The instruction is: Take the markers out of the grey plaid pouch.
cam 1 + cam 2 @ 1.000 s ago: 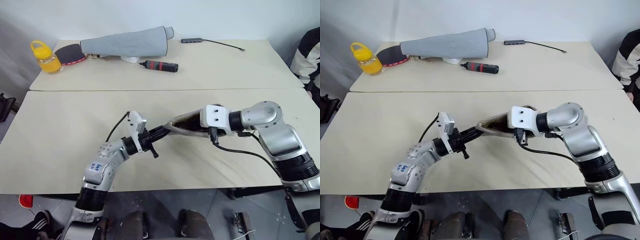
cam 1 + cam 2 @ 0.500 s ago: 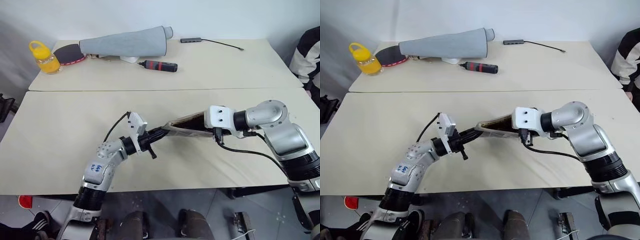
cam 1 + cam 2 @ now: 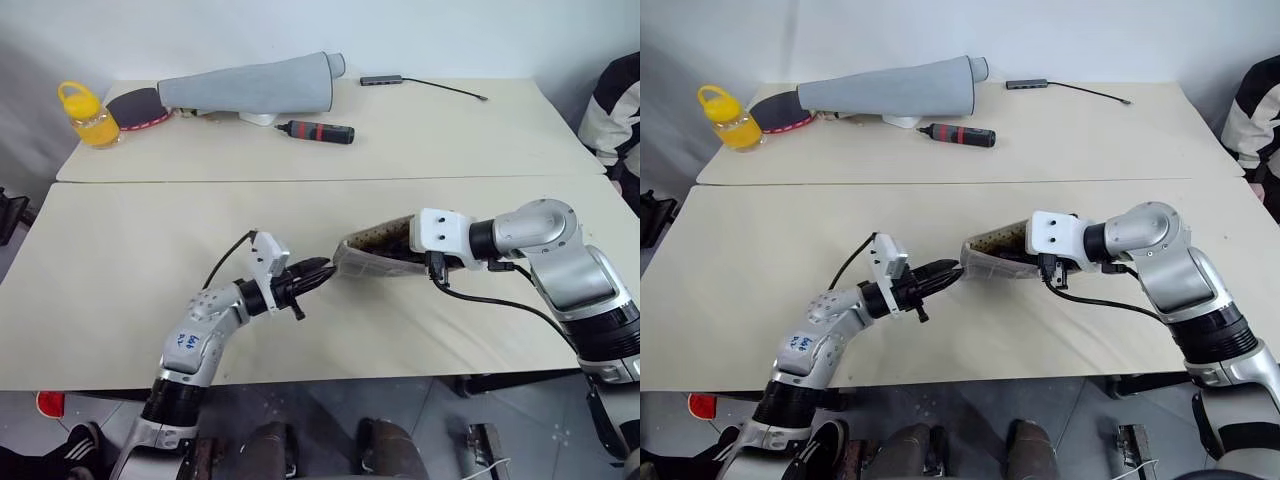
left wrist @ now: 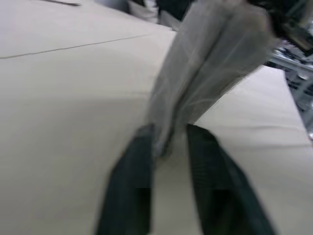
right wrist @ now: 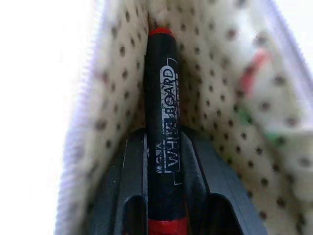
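A yellow-capped bottle [image 3: 90,115] is standing at the far table's [image 3: 450,140] left end, a red-rimmed paddle [image 3: 138,105] lying beside it (partly under the long grey fabric sleeve [image 3: 255,85]). A black, red-banded tool [image 3: 318,131] is lying nearer; a cabled hub [image 3: 383,79] is sitting at the back, just right of centre.

Two cream tables [image 3: 120,260] fill my view, joined edge to edge. On the far one, upper left of the frame: a yellow jar [image 3: 88,114], a red paddle [image 3: 138,107], a long grey sleeve [image 3: 255,83], a black tool with red bands [image 3: 318,131]; a cabled adapter [image 3: 384,79] upper centre.
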Robot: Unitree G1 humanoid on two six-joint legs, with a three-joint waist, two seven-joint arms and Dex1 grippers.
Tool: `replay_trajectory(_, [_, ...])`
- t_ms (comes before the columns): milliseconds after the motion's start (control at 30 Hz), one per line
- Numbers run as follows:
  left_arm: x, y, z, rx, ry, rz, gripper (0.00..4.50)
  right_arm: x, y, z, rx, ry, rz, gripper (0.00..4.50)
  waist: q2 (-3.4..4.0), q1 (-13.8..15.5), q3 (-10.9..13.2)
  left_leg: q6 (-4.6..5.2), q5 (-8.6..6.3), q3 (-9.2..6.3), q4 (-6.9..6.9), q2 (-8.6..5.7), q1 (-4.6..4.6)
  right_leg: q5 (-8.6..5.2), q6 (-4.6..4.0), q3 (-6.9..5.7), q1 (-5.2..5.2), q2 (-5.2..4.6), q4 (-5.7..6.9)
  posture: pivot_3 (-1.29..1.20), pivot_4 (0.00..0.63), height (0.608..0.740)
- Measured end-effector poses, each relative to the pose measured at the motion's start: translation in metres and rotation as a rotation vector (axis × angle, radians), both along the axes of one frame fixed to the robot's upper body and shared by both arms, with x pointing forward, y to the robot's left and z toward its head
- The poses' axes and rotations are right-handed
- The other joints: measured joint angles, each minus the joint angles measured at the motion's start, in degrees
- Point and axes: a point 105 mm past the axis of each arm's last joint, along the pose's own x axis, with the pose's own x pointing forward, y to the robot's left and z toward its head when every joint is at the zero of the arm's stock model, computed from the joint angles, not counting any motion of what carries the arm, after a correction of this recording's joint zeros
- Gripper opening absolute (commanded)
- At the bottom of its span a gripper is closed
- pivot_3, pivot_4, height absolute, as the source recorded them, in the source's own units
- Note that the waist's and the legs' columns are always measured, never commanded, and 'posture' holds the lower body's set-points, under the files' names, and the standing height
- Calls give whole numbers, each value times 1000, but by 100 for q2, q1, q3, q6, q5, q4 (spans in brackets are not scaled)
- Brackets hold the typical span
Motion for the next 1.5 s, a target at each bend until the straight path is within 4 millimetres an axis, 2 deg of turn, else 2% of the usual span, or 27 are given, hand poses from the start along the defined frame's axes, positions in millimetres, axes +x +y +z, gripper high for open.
replay_trajectory(200, [-1,-2,2,-6,-30,-7,1748,-2,3,1,6,3,8,581,0,-3,0,0,0,0,1,0,-1,0,0,-1,0,0,-1,0,150,740])
replay_trajectory(333, [-1,-12,11,-33,-68,-27,1748,-3,3,0,8,10,4,581,0,-1,0,0,0,0,3,0,-3,0,0,-1,0,0,-1,0,150,740])
replay_trajectory(433, [-1,-15,13,-30,-77,-39,1106,-3,3,-1,7,13,4,579,0,-8,0,0,0,0,2,0,-2,0,0,-2,0,1,0,0,150,740])
replay_trajectory(533, [-2,-14,13,-22,-80,-45,118,-3,3,-1,7,13,5,579,0,-9,0,0,0,0,2,0,-2,0,0,-2,0,1,0,0,150,740])
replay_trajectory(567, [-2,-13,13,-20,-81,-46,12,-3,3,-1,7,12,5,579,0,-10,0,0,0,0,2,0,-2,0,0,-2,0,1,0,0,150,740])
replay_trajectory(867, [1,-12,13,4,-117,-18,0,-6,5,2,35,30,23,579,0,-5,0,0,0,-1,4,0,-3,0,0,-2,0,1,-1,0,150,740])
replay_trajectory(1200, [4,2,9,23,-129,20,0,-9,-3,28,207,59,-24,579,0,-9,0,1,-1,-1,4,1,-2,0,0,-1,0,0,0,0,150,740])
replay_trajectory(1300, [7,1,10,21,-138,29,0,-21,9,39,284,94,36,579,0,-6,0,1,-1,-3,4,2,-2,0,0,-2,0,0,2,0,150,740])
replay_trajectory(1400, [12,-2,17,16,-166,51,0,-31,30,46,366,129,114,579,0,-7,0,1,-1,-3,9,2,-2,0,0,-1,0,0,3,0,150,740])
replay_trajectory(1500, [16,-6,26,15,-212,62,0,-32,50,65,453,86,165,579,0,-9,0,1,-1,-4,14,2,-7,0,-1,-2,-5,-1,11,0,150,740])
